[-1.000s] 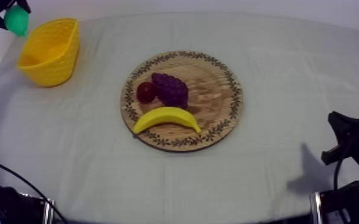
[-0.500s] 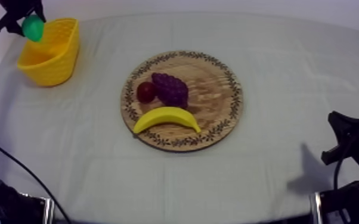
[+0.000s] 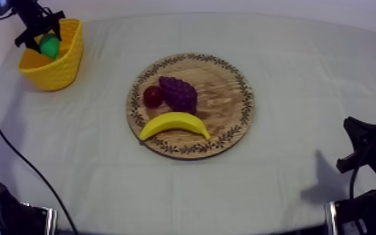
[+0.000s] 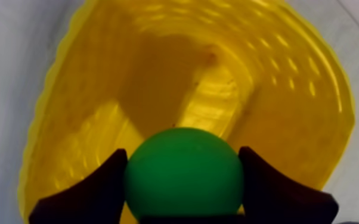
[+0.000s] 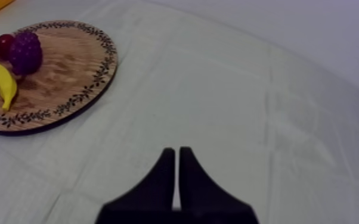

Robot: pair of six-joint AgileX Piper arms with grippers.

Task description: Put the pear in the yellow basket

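My left gripper [image 3: 45,39] pinches the green pear [image 3: 50,45] tight and holds it right over the inside of the yellow basket [image 3: 56,72] at the far left corner of the table [image 3: 303,75], so the pear only has to drop straight down.

Soft, even light; faint shadows
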